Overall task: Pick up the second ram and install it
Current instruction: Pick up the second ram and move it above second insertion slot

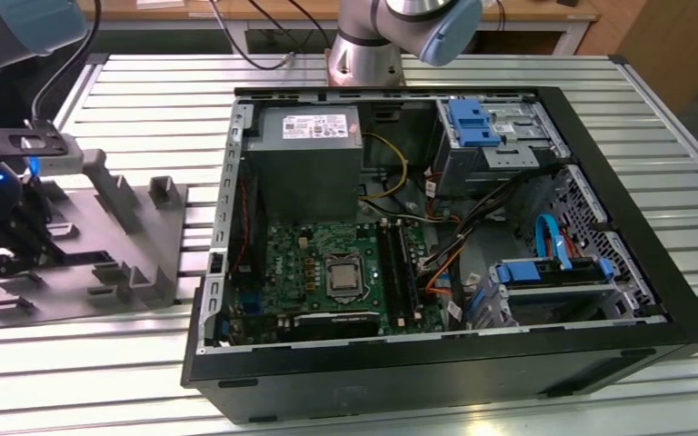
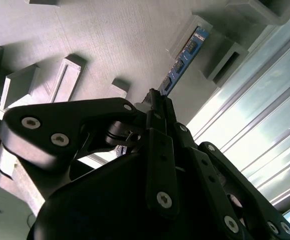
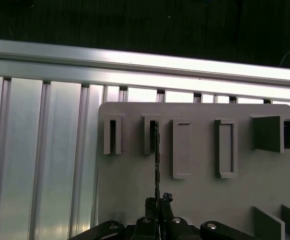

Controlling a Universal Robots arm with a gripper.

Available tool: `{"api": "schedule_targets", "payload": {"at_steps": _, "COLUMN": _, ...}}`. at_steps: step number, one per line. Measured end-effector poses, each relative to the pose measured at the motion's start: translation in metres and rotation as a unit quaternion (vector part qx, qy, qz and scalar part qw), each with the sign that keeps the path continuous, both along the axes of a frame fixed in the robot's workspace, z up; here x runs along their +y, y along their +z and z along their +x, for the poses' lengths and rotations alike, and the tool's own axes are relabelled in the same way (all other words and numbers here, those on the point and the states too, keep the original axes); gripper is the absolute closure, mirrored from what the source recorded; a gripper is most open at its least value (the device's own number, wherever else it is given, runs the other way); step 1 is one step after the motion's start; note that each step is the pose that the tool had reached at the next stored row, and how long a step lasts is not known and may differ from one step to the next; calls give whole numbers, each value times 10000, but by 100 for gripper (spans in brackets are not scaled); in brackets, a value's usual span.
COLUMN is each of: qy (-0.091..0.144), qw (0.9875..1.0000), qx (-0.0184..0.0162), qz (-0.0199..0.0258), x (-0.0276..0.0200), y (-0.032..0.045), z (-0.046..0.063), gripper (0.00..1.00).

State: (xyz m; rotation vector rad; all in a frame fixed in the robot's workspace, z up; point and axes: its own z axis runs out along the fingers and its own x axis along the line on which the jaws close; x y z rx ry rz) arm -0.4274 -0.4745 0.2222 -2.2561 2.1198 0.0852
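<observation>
Plainly, the black multi-link gripper (image 2: 156, 101) is seen clamped on the second ram (image 2: 186, 56), a thin, long blue-green memory stick with a row of black chips. In both wrist views its fingertips are pinched on one end of the board. The stick is held on edge, and its far end is set at a narrow slotted post of the grey plastic holder tray (image 2: 109, 35). In the first wrist view the stick is shown edge-on, as a thin dark line running from the fingertips to that post. In the exterior view the gripper is found at the left edge of the frame, over the tray, which is laid on the ribbed aluminium table (image 1: 143, 100). The open black computer case (image 1: 446, 386) is placed across the centre and right of that frame, well apart from the gripper. The green motherboard (image 1: 324, 263) is seen in its lower-left part.
</observation>
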Motion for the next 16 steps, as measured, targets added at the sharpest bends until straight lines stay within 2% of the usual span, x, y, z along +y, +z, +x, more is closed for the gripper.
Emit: {"api": "schedule_targets", "payload": {"at_steps": 16, "qy": 0, "qw": 10000, "qx": -1, "qz": 3, "x": 0, "y": 89, "z": 0, "gripper": 86}}
